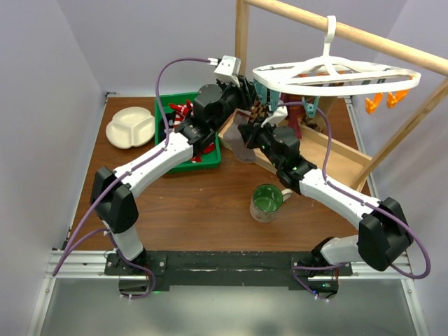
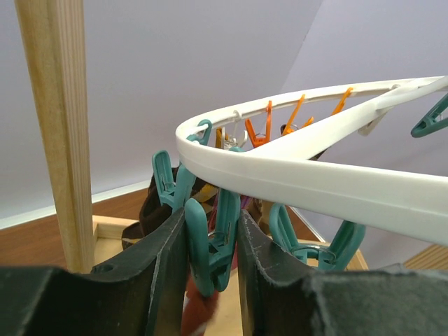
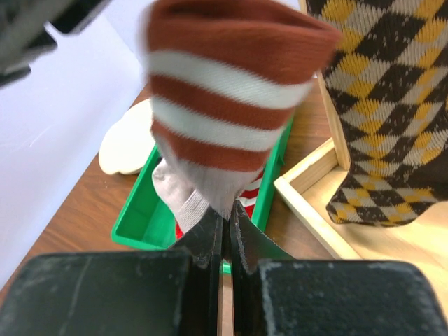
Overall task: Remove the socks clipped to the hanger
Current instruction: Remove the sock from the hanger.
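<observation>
Green bin [image 1: 196, 166] holds socks [image 1: 180, 112] (red and white). The right gripper [image 3: 225, 220] pinches a striped sock [image 3: 231, 91], and the left gripper [image 2: 211, 225] squeezes a teal clip [image 2: 210, 255].

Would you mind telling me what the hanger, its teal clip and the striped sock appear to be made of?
The hanger: smooth white moulded plastic, slightly glossy. The teal clip: likewise plastic, probably, hard-edged and shiny. The striped sock: knitted fabric, matte, visible ribbing.
</observation>
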Available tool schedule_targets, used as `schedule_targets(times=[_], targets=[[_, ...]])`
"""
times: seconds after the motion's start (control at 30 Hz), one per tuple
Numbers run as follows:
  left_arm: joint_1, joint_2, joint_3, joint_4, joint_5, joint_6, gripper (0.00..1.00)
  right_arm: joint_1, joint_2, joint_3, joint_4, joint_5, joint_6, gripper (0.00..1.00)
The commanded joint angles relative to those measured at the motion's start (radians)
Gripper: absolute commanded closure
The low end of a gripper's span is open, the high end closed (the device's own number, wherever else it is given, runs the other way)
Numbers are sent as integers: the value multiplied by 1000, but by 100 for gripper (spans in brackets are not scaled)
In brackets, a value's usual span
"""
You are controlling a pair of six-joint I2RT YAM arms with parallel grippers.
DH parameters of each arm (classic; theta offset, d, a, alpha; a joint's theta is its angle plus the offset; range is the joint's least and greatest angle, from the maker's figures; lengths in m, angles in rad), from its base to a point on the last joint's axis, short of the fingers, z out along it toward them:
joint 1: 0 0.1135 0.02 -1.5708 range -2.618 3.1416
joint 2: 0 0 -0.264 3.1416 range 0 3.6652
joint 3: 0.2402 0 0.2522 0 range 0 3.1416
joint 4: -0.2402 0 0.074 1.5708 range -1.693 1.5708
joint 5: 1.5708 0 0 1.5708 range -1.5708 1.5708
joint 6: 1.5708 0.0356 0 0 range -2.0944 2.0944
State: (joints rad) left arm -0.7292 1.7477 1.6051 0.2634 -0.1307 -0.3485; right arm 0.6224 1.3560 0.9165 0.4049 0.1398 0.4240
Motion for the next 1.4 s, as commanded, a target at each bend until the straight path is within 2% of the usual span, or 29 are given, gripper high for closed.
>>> schedule_targets(times=[0.0, 0.13, 0.33, 0.4, 0.43, 0.53, 0.67, 0.83, 0.97, 1.07, 1.17, 1.3, 1.37], targets=[[-3, -4, 41, 80, -17, 8, 80, 8, -6, 35, 11, 14, -14, 100], [-3, -5, 41, 88, -12, 14, 100, 7, -15, 24, 14, 15, -10, 100], [-3, -10, 38, 92, -1, 14, 100, 7, -20, 18, 12, 15, -7, 100], [-3, -14, 35, 85, 6, 14, 90, 8, -24, 16, 12, 11, -4, 100], [-4, -20, 27, 83, 9, 16, 71, 7, -26, 15, 11, 11, -2, 100], [-3, -62, -31, 99, 14, 13, 44, 8, -37, 15, 3, 6, 1, 100], [-3, -143, -144, 151, 6, -3, 31, 7, -55, 5, 2, -3, 4, 100], [-3, -234, -264, 177, 5, -26, 26, 7, -69, -1, -3, -19, 13, 100], [-3, -310, -378, 195, -26, -44, 26, 7, -81, -5, -11, -31, 21, 100], [-3, -402, -506, 217, -55, -66, 35, 7, -90, -7, -23, -48, 28, 100], [-3, -474, -652, 260, -67, -72, 37, 8, -92, 8, -55, -75, 29, 100], [-3, -550, -834, 351, -31, -46, 35, 8, -109, 13, -84, -95, 27, 100], [1, -574, -870, 391, 34, -27, 33, 8, -115, 12, -93, -108, 25, 100]])
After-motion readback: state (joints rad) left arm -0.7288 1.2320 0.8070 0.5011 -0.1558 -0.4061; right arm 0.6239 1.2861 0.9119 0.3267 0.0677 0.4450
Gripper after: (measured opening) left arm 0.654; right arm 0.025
